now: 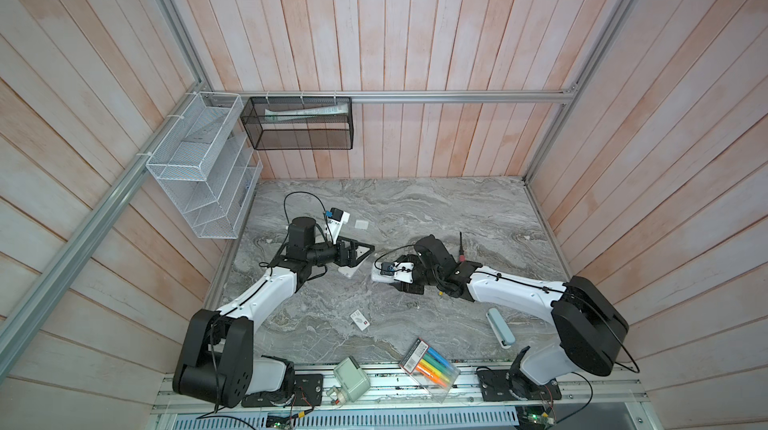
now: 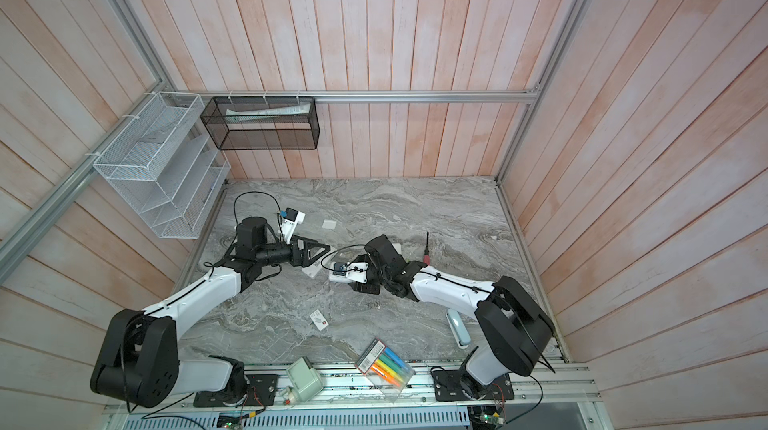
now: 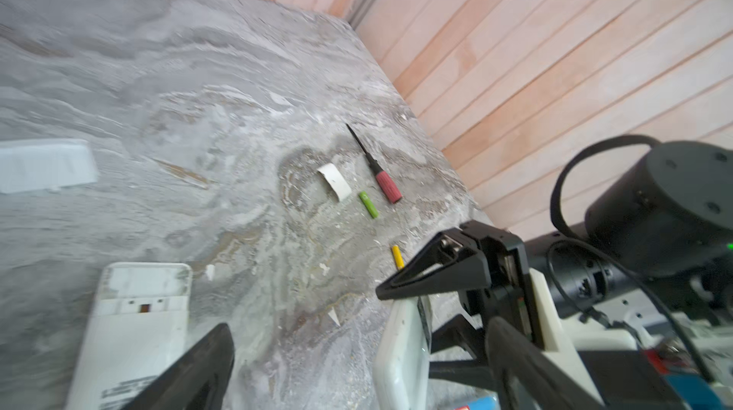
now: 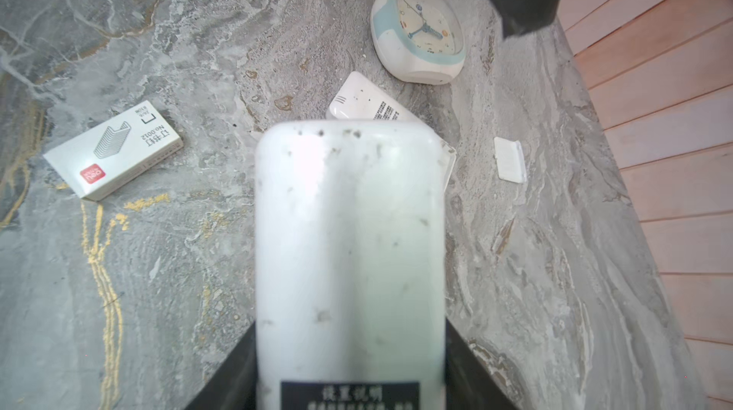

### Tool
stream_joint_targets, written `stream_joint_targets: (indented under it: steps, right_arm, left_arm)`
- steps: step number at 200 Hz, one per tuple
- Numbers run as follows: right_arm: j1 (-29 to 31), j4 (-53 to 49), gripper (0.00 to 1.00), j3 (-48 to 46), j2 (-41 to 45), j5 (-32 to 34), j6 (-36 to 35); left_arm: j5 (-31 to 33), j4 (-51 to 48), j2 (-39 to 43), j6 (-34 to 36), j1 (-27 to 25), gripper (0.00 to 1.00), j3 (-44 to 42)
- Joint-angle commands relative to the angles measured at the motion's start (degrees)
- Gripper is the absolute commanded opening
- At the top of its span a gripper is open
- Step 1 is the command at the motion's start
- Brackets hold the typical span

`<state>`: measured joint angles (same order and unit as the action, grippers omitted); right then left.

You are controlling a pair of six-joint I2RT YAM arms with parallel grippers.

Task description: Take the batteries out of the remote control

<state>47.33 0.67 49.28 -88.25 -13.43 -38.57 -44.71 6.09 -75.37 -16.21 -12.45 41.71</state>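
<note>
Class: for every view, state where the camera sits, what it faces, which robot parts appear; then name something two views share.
Top views: overhead, looking down at the table; left arm and right arm show whole.
Left wrist: on the left arm, facing across the table toward the screwdriver and two batteries; its open jaws show.
Right wrist: on the right arm, looking along the remote control gripped in its jaws.
Shared: both wrist views show that remote control.

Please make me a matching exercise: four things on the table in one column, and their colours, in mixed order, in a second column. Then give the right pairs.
Things:
1 screwdriver handle
2 clock rim
3 battery nearest the screwdriver
4 staple box

Colours:
a light blue
b white
c red
d green

Pairs: 1-c; 2-a; 3-d; 4-b
</note>
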Motion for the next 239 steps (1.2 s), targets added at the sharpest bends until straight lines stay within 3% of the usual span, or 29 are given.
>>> stream_joint_targets:
  steps: [1, 35, 61, 84, 162, 239]
  right_arm:
    - [0.22, -3.64, 0.29, 2.07, -2.39, -1.5, 7.97]
    - [-0.12, -7.18, 0.31, 6.38, -7.63, -2.7, 15.16]
    - [-0.74, -9.68, 0.31, 9.85, -11.91, -3.74, 18.87]
    - [-1.35, -11.68, 0.32, 12.58, -14.74, -4.95, 21.14]
    - [-1.48, -13.67, 0.36, 15.28, -19.95, -1.73, 24.35]
    - [-1.43, -14.17, 0.4, 15.4, -21.66, 6.24, 30.48]
  left_arm:
    - [14.56, -0.97, 4.62, -4.72, 1.17, 1.0, -1.79]
    - [24.36, -4.54, 9.27, -10.14, 2.42, 1.0, -2.8]
    - [21.99, -9.35, 10.07, -8.75, 2.69, 1.0, -1.18]
    - [19.28, -7.01, 11.12, -9.59, 2.69, 1.0, -2.87]
    - [22.99, -5.49, 14.08, -11.34, 2.7, 1.0, -5.42]
    - [24.56, -6.06, 13.2, -12.06, 2.74, 1.0, -5.29]
